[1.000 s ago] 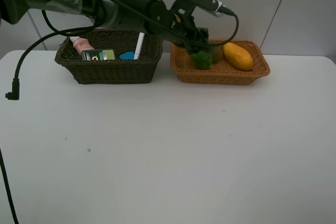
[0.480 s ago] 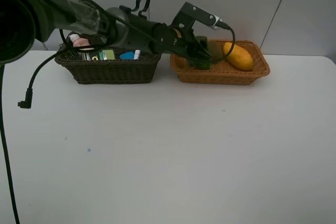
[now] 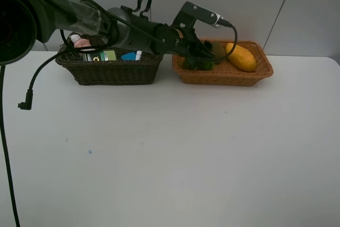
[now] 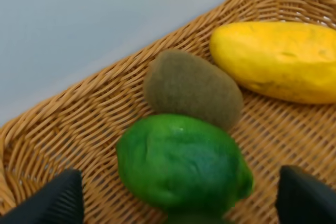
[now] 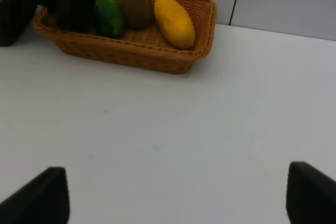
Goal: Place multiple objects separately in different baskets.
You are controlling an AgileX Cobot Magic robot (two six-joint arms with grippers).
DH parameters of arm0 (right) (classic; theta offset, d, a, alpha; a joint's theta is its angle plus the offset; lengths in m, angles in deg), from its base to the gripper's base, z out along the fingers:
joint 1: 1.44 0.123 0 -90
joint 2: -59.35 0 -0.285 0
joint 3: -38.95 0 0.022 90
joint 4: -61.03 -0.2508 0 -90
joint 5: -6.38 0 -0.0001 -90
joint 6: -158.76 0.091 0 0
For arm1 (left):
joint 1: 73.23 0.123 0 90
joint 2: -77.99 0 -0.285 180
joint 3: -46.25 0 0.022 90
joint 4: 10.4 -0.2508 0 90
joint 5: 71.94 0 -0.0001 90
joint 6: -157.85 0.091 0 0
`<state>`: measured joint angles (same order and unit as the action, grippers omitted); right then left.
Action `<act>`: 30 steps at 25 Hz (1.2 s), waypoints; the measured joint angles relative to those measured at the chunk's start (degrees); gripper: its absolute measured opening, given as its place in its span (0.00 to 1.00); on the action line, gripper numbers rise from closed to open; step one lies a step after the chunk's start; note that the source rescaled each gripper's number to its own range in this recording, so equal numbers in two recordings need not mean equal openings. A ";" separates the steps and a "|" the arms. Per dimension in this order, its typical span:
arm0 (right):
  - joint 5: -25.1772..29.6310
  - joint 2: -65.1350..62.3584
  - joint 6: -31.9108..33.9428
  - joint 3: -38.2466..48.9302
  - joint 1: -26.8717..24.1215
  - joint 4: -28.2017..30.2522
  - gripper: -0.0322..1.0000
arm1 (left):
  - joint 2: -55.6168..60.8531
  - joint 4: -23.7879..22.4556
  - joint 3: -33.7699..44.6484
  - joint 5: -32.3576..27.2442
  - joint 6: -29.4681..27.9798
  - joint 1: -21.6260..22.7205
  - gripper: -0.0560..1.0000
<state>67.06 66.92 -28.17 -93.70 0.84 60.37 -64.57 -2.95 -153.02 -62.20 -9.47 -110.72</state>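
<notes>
Light was even and soft across the white table (image 3: 170, 152), with no hard glare; the baskets cast only faint, short shadows on the table toward the camera; the high view was fairly sharp in the middle, though the dark arm (image 3: 32, 9) in the upper left corner was a large blur; the left wrist view was soft, the green fruit (image 4: 181, 163) and kiwi (image 4: 191, 87) slightly out of focus; the right wrist view looked hazy and low in contrast.

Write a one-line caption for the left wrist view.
Open left pincer over green fruit, beside kiwi and mango in tan basket.
</notes>
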 joint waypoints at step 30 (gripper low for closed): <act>0.00 0.00 -0.05 0.00 0.00 0.00 1.00 | 25.68 -1.32 20.78 -6.40 1.35 0.09 1.00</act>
<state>67.06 66.92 -28.22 -93.70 0.84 60.37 -38.89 -4.27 -132.24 -68.60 -8.12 -110.63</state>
